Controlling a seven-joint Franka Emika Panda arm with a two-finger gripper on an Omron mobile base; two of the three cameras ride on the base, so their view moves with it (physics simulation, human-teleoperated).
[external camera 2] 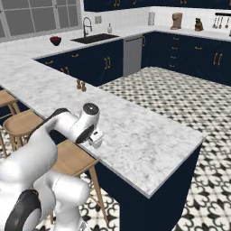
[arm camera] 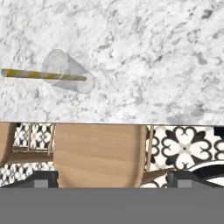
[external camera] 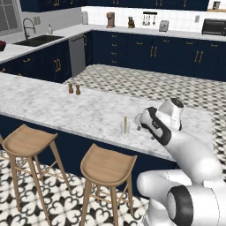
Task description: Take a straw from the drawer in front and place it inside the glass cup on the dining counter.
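The straw is already standing inside the glass cup, which is resting on the dining worktop near its front edge, above the wooden stools. From the left base view the straw is leaning upright in the cup, its top poking above the rim. Nothing else is being held by the cup.

The tool is being seen in the hand view with its two dark tips spread wide apart and nothing between them; it is holding nothing. It is hanging off to one side of the cup, out over the worktop edge, with a stool seat and patterned floor below it. In the left base view the hand is sitting just beside the cup, to its right.

The placing is judged to be done, so the step in hand is probably the retreat. It would be done well by drawing the tool away from the cup rather than across it, since the cup is light and close to the edge and a brush from a finger or the wrist could be enough to tip it or knock the straw out. Two small brown shakers are standing close together, farther along the worktop.
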